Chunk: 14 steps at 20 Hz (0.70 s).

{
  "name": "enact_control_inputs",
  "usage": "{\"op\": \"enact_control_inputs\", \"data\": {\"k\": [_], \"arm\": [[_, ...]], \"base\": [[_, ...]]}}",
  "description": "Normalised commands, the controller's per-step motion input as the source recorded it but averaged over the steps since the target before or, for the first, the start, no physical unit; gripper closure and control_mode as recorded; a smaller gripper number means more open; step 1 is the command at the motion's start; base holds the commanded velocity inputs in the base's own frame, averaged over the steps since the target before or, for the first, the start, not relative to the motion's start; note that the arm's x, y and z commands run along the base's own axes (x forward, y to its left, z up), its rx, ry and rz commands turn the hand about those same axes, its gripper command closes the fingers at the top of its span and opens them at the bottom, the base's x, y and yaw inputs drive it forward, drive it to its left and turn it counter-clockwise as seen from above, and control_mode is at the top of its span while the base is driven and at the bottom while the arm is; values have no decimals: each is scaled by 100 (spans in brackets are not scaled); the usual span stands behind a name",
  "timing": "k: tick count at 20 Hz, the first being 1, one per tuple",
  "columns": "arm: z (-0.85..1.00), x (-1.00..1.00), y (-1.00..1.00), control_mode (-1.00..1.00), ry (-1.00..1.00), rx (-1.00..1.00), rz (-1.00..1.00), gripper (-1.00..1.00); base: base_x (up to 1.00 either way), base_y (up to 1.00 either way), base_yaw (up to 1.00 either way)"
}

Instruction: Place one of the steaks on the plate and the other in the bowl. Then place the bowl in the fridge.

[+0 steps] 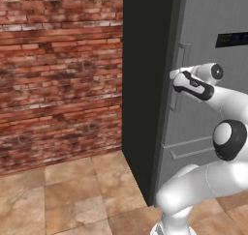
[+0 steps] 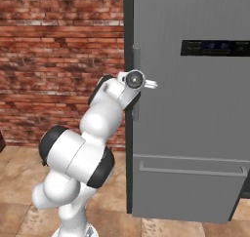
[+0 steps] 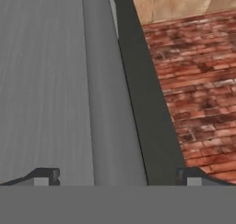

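Reaching for fridge (image 1: 208, 84) door, still closed; steaks, plate, bowl unseen. Gripper (image 3: 115, 174) jaws wide apart, vertical bar handle (image 3: 113, 103) running between them, ungripped. Next, likely: close on handle, pull door open.

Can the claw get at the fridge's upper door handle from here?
Probably yes. The open claw already straddles the vertical handle on the closed fridge, one fingertip each side, with the bar ungripped between them.

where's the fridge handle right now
The handle runs upright along the left edge of the closed fridge door, next to the brick wall. The open tool straddles it, one fingertip on each side.
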Motion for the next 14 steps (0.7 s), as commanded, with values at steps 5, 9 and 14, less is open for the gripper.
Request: {"op": "enact_control_inputs", "data": {"k": [5, 9, 14], "arm": [[-18, 45, -8, -100, -1, 0, 0, -100], [-17, 58, 0, -100, 0, 0, 0, 100], [0, 25, -13, -100, 0, 0, 0, 100]], "base": [[0, 0, 0], [0, 0, 0], [0, 0, 0]]}}
